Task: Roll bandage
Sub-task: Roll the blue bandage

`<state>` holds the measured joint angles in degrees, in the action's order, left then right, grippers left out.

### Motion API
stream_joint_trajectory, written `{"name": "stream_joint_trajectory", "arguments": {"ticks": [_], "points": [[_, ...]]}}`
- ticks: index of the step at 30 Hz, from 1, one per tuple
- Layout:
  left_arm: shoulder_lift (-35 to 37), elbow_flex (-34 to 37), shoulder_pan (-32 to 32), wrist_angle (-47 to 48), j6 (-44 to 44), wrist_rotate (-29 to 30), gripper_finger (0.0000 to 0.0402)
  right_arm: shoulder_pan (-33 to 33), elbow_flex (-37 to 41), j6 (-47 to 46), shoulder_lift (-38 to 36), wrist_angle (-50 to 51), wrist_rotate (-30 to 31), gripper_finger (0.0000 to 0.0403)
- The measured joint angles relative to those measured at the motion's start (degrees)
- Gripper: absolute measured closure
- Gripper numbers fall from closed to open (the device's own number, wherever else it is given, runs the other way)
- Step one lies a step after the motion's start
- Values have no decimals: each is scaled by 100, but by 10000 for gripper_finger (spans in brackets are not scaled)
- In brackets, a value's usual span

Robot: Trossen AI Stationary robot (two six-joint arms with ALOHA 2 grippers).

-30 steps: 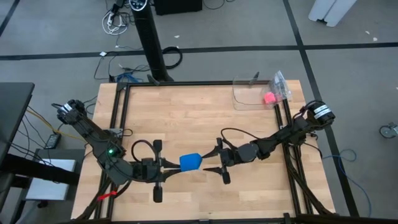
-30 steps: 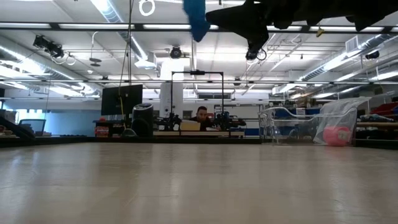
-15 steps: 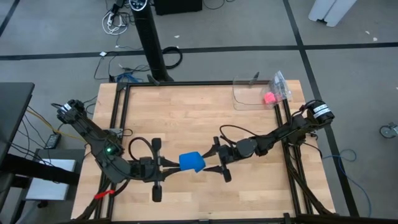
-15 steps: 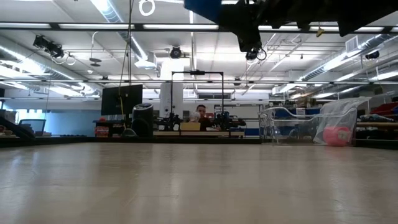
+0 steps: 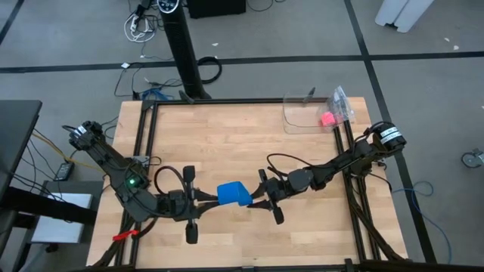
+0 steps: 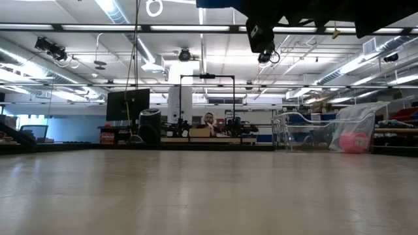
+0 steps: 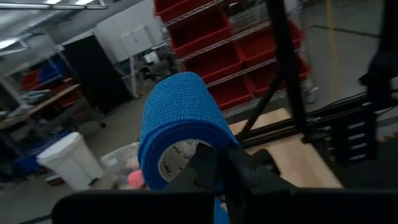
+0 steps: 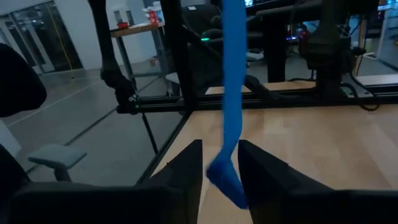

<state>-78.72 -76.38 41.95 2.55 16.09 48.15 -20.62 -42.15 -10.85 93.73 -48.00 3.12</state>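
bandage, bright blue, is held up off the tabletop between the two arms, near the front middle of the wooden surface in the high view. most of it is wound into a coil with a hollow centre, and that coil sits right at the tips of the left hand. the left wrist view shows the dark fingers pressed together on the coil's edge, pinching it. a loose tail of the same blue band hangs down from the coil, and its lower end lies in the gap between the two fingers of the right hand. those fingers stand on either side of the strip, close to it; whether they actually press on the cloth cannot be told from the pictures.

the left arm reaches in from the left edge of the tabletop, the right arm from the right edge, and the two hands face each other with the bandage between them.

in the low view both arms show only as dark shapes along the upper edge, with a sliver of blue beside them, well above the bare tabletop. at the far right corner of the tabletop stands a clear plastic container with a small pink ball inside it, well apart from the hands. a person sits at a desk in the room beyond.
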Motion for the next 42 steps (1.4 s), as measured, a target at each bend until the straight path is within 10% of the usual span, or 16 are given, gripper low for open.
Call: {"name": "stream_joint_trajectory", "arguments": {"ticks": [7,24,42], "points": [[17,0,0,58,183,489,387,-215,0,-103,0,65,35,390],[22,1236,-457,783,-277,1582,387,-1379,-2106,389,-37,1622,54,400],[553,1456,-469,-2545,103,-686,387,-1355,-2330,294,-39,3126,741,401]]}}
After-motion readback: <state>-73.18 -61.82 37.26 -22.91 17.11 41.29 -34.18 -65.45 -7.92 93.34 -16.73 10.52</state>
